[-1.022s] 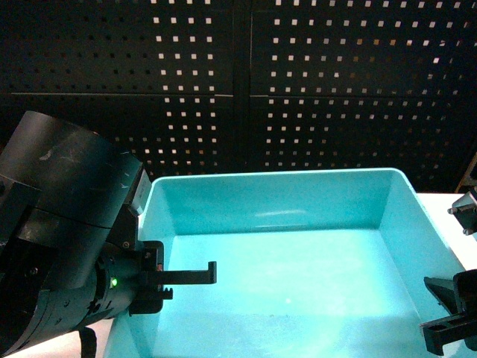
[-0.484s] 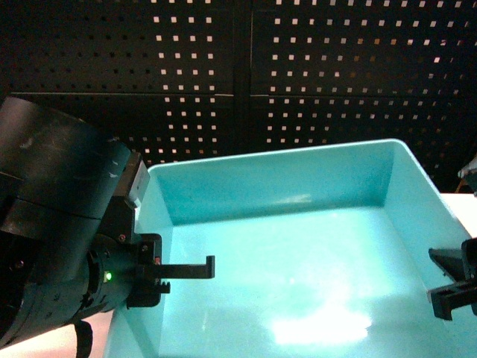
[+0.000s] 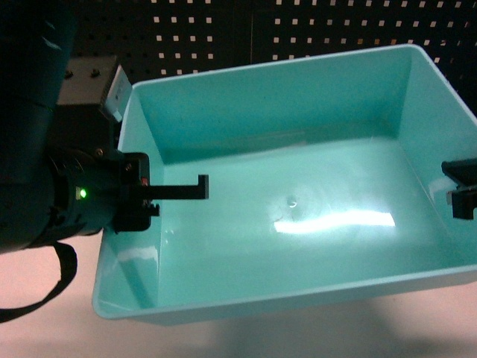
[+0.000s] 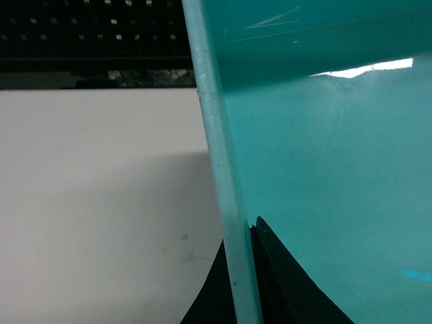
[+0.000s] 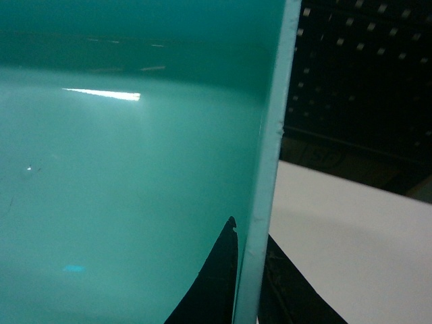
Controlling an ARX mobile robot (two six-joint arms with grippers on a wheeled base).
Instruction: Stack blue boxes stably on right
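One of the blue boxes, a light turquoise tub (image 3: 298,224), hangs above the table, held by both arms. It is empty, and its far right corner sits higher than its near left one. My left gripper (image 3: 149,195) is shut on the tub's left wall, one finger inside and one outside. In the left wrist view the rim (image 4: 233,223) runs between the two dark fingers of that gripper (image 4: 243,270). My right gripper (image 3: 463,192) is shut on the right wall. The right wrist view shows that gripper (image 5: 251,270) pinching the rim (image 5: 270,169).
The pale table (image 3: 45,328) lies below the tub, with the tub's shadow on it. A black pegboard wall (image 3: 223,30) stands close behind. Bare tabletop shows to the left (image 4: 94,202) and right (image 5: 351,229) of the tub.
Both arms have raised the tub off the table. It now sits higher and larger in the head view, with its underside edge and shadow showing. Both grips are unchanged.
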